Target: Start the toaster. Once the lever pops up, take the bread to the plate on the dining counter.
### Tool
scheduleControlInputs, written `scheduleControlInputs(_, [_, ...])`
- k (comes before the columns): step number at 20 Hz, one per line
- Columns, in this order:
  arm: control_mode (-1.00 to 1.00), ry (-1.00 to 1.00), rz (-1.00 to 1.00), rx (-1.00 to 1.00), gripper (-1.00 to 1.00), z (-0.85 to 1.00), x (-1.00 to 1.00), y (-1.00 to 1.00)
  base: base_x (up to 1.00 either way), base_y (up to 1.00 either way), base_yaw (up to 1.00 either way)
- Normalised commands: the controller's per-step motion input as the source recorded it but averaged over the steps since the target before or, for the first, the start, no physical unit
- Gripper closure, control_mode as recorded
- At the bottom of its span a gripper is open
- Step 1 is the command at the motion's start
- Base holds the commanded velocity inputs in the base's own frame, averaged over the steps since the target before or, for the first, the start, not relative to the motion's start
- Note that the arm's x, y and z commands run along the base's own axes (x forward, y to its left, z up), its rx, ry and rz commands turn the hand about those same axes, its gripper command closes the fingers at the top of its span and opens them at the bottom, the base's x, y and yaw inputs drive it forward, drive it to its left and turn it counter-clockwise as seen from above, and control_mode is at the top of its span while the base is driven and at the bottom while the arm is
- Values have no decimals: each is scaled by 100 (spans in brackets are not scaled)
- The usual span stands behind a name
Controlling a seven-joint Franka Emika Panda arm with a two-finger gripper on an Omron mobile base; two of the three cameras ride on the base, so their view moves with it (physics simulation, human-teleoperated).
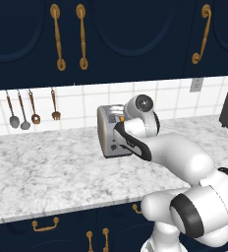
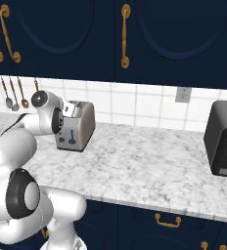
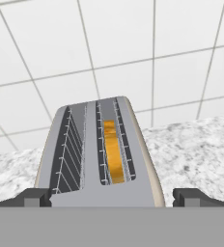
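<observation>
The toaster (image 3: 99, 159) is seen in the middle of the hand view, a bit to the left, with its two slots running up the picture. The bread (image 3: 113, 152) is seen down inside the right slot as a golden strip. The left slot is seen dark. The gripper (image 3: 112, 197) is held wide open at the bottom of that view, and nothing is held in it. One dark fingertip (image 3: 34, 197) is seen at the lower left and the other at the lower right, with the near end of the toaster between them. Whether the fingertips touch the toaster cannot be told.

In the left base view the toaster (image 1: 108, 132) is seen in the middle, on the marbled counter (image 1: 47, 172), partly hidden by the white arm (image 1: 175, 157). In the right base view the toaster (image 2: 79, 126) is seen at the middle left, and a black appliance (image 2: 225, 139) at the right edge.
</observation>
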Motion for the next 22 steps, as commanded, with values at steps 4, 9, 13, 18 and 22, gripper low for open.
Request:
scheduleControlInputs(4, [-100,0,0,0,-100,0,0,0,0,0,0])
scheduleControlInputs(9, [-100,0,0,0,-100,0,0,0,0,0,0])
scheduleControlInputs(13, [-100,0,0,0,-100,0,0,0,0,0,0])
scheduleControlInputs(18, [-100,0,0,0,-100,0,0,0,0,0,0])
scheduleControlInputs(22, [-100,0,0,0,-100,0,0,0,0,0,0])
